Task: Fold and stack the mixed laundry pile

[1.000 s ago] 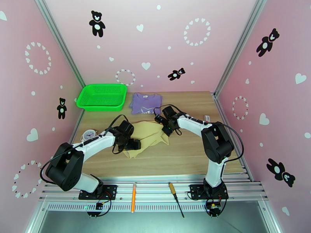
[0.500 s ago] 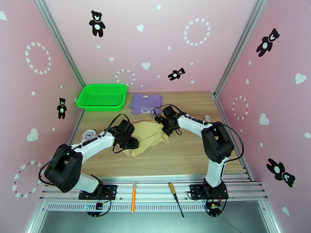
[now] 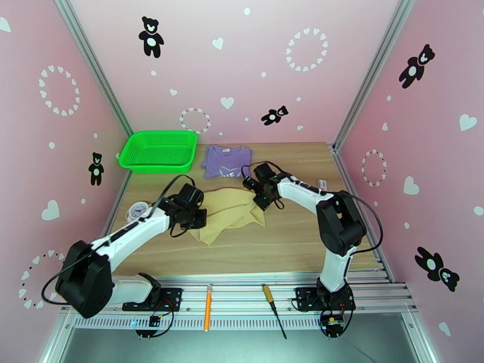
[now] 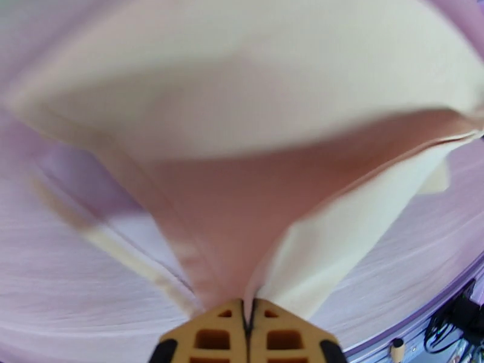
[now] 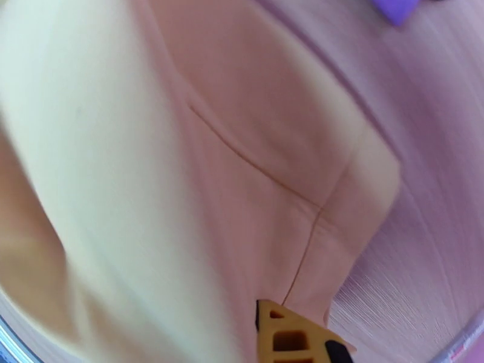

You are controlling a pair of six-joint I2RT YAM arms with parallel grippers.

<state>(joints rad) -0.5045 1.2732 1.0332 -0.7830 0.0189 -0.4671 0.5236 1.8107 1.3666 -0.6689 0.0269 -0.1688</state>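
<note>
Though print (image 3: 228, 172) is illegible — lavender shirt (image 3: 227, 158) lies flat.

- The tan garment (image 3: 227, 213) lies rumpled in the middle of the tabletop (image 3: 290, 243), with one corner pointing toward 7 o'clock.
- The left gripper (image 3: 196, 218) meets the garment's 9 o'clock edge, and the right gripper (image 3: 261, 201) meets its 2 o'clock corner. The jaws are too small to read from above.
- The lavender shirt (image 3: 227, 160) lies flat at 12 o'clock of the tan garment, with a strip of bare wood between them.
- A green basket (image 3: 159, 150) sits in the tabletop's 10 o'clock corner, just beside the shirt.
- A small white clock (image 3: 138, 210) lies at 9 o'clock, beside the left arm.
- An orange pen (image 3: 207, 307) and a screwdriver (image 3: 273, 310) rest on the metal rail (image 3: 242, 296) at 6 o'clock, between the arm bases.
</note>
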